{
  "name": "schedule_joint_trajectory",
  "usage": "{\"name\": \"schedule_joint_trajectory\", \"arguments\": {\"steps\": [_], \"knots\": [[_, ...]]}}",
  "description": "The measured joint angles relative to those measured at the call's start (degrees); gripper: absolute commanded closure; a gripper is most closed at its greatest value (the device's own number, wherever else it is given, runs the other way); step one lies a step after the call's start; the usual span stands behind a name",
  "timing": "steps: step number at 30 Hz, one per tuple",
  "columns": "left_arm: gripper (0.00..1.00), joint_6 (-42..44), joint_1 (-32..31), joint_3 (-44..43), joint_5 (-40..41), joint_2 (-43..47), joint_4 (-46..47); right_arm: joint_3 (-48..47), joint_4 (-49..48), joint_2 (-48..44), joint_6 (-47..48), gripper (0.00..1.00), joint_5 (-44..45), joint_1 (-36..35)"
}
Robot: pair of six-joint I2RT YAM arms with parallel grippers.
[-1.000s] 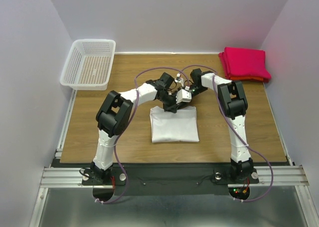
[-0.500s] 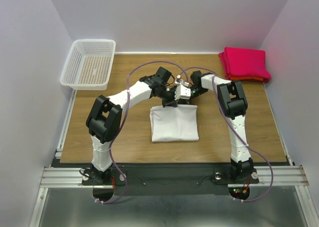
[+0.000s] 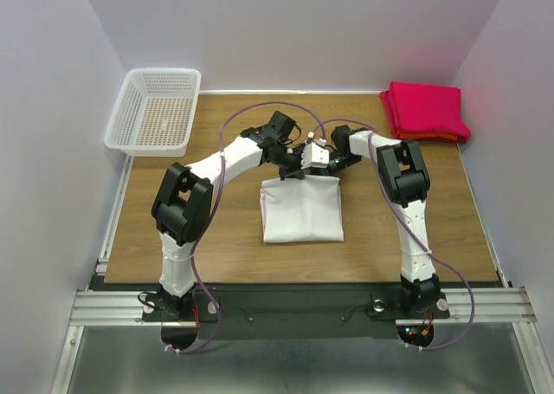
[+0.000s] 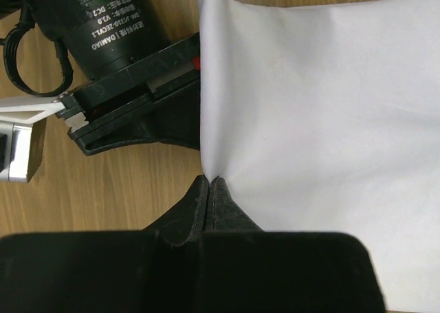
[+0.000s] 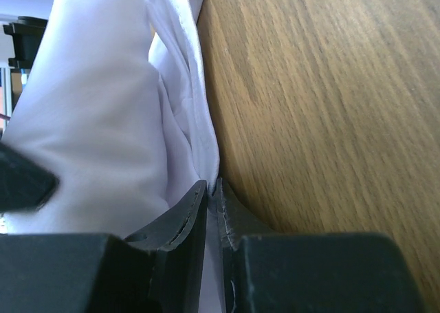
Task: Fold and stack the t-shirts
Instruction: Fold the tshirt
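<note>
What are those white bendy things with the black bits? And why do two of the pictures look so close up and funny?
Those are two robot arms, the left arm and the right arm, bolted at the near edge of a wooden table. The big picture is taken from above and behind them. The two close-up pictures come from small cameras on the wrists. One looks at the left gripper and the other at the right gripper. The grippers are the black pincers at the bottom of those pictures. A folded white t-shirt lies in the middle of the table. At the back right is a pile of red t-shirts, and at the back left is a white basket. Both grippers are shut, and each one pinches the cloth at the far edge of the white t-shirt.
</note>
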State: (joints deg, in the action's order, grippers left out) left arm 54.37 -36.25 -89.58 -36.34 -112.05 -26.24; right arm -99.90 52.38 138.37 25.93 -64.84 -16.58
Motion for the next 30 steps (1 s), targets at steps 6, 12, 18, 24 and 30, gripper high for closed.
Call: {"name": "schedule_joint_trajectory", "arguments": {"steps": [6,12,18,24,30], "knots": [[1.00,0.7,0.3,-0.5,0.3,-1.6,-0.1,0.1,0.1,0.0,-0.1,0.75,-0.1,0.0],[1.00,2.0,0.3,-0.4,0.4,-1.8,0.0,-3.0,1.0,0.0,-1.0,0.64,2.5,-0.2],[1.00,3.7,0.3,1.4,0.3,-1.1,0.3,-8.5,-1.0,-0.3,-2.3,0.62,8.4,-0.4],[0.98,3.9,0.3,1.9,0.3,-0.9,0.8,-10.0,-2.5,-1.0,-3.7,0.56,12.1,-0.4],[0.65,3.4,0.4,1.9,1.4,-0.9,2.4,-12.6,-3.1,-1.3,-5.7,0.35,15.9,0.4]]}}
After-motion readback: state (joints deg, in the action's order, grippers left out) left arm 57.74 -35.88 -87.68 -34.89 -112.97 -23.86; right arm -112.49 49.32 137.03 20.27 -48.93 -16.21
